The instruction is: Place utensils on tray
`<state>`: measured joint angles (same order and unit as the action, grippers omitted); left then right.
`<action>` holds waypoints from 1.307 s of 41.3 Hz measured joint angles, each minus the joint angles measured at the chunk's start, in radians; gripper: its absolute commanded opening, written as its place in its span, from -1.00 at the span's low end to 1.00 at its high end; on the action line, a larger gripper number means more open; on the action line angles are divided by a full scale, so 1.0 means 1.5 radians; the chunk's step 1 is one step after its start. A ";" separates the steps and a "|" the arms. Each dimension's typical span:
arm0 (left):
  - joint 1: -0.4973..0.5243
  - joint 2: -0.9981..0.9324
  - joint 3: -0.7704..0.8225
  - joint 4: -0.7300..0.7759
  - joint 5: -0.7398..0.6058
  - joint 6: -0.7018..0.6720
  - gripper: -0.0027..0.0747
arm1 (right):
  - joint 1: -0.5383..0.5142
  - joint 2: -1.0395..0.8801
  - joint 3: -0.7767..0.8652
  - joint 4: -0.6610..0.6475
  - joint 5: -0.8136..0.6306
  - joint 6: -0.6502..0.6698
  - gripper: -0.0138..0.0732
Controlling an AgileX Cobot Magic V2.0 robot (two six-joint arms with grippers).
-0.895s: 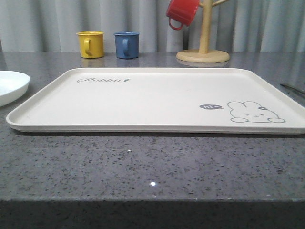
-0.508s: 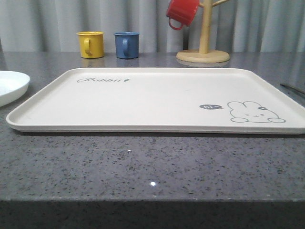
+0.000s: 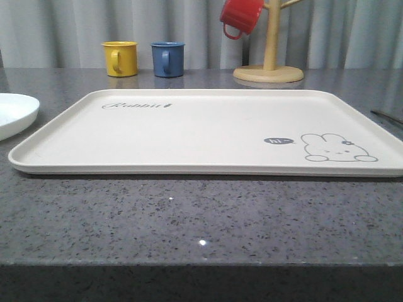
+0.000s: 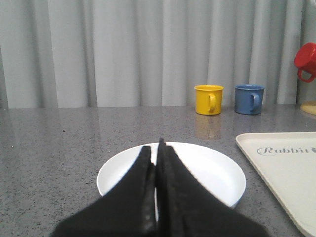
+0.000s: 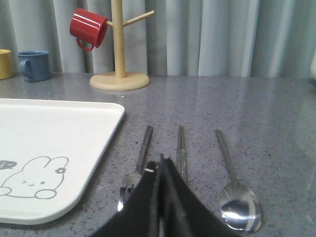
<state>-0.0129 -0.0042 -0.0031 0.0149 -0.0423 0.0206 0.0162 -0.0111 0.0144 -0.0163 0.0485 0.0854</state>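
The cream tray (image 3: 208,129) with its rabbit drawing lies flat in the middle of the grey table, with nothing on it. A round white plate (image 4: 210,170) rests on the table left of the tray (image 4: 291,173); its edge also shows in the front view, plate (image 3: 12,113). My left gripper (image 4: 158,148) hovers over the plate, shut and holding nothing. To the right of the tray (image 5: 54,143) lie a steel fork (image 5: 138,163), a knife and a spoon (image 5: 234,190), side by side. My right gripper (image 5: 161,162) is shut and empty above them, between fork and knife.
A yellow mug (image 3: 120,58) and a blue mug (image 3: 167,59) stand at the back of the table. A wooden mug tree (image 3: 269,60) with a red mug (image 3: 240,16) hanging on it stands behind the tray's right half. A grey curtain closes the back.
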 measured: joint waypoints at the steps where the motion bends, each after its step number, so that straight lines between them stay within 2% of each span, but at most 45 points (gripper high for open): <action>1: 0.000 0.000 -0.004 0.000 0.000 0.000 -0.98 | 0.000 0.000 -0.009 0.000 0.010 0.000 -0.95; 5: 0.000 0.000 -0.048 0.000 0.028 0.000 -0.98 | 0.000 0.000 -0.065 -0.001 0.055 0.000 -0.95; 13: 0.000 0.006 -0.216 0.000 0.104 0.000 -0.98 | 0.000 0.017 -0.214 -0.002 0.155 0.000 -0.95; 24: 0.000 0.123 -0.426 0.018 0.305 0.000 -0.98 | 0.000 0.162 -0.420 -0.004 0.340 0.000 -0.95; 28: 0.000 0.171 -0.453 0.021 0.350 0.002 -0.98 | 0.000 0.214 -0.446 -0.004 0.386 0.000 -0.95; 37: 0.000 0.252 -0.455 0.022 0.437 0.002 -0.98 | 0.000 0.294 -0.431 -0.004 0.416 0.000 -0.95; 45: 0.000 0.294 -0.455 0.022 0.453 0.002 -0.98 | 0.000 0.340 -0.418 -0.004 0.423 0.000 -0.93; 47: 0.000 0.301 -0.455 0.022 0.459 0.002 -0.98 | 0.000 0.349 -0.418 -0.004 0.426 0.000 -0.87; 49: 0.000 0.308 -0.455 0.022 0.463 0.002 -0.98 | 0.000 0.356 -0.418 -0.004 0.427 0.000 -0.73; 52: 0.000 0.320 -0.455 0.022 0.471 0.002 -0.95 | 0.000 0.364 -0.418 -0.004 0.428 0.000 -0.40; 54: 0.000 0.330 -0.455 0.022 0.476 0.002 -0.84 | 0.000 0.367 -0.418 -0.004 0.429 0.000 -0.10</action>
<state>-0.0129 0.4906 -0.6853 0.0477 0.6721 0.0235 0.0162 0.5398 -0.6132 -0.0219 0.6918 0.0854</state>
